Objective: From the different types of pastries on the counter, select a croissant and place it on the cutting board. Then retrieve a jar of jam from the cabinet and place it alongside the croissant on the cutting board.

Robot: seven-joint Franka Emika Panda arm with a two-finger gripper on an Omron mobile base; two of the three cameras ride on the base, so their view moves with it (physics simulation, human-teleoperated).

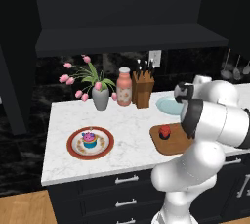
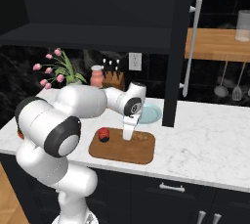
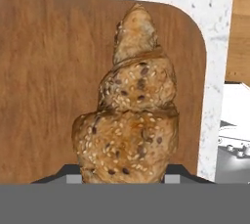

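Gripper (image 2: 128, 137) clamped on croissant (image 3: 129, 115), low over right part of cutting board (image 2: 141, 153). Judgement: lower till pastry rests flat, part fingers, lift straight up; keep clear of jam jar (image 2: 103, 134) on board's left part. Count: one croissant, one jar, one cupcake (image 1: 89, 139) on red-rimmed plate (image 1: 73, 148), far left on counter (image 1: 127, 145).

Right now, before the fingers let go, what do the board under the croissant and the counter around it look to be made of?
The cutting board looks like wood: warm brown with fine grain streaks, a matte finish and rounded corners. The counter looks like marble or a stone imitation: white with faint grey veining and a smooth surface; which of the two can't be told. The croissant reads as baked dough, golden-brown with a seeded, flaky crust.
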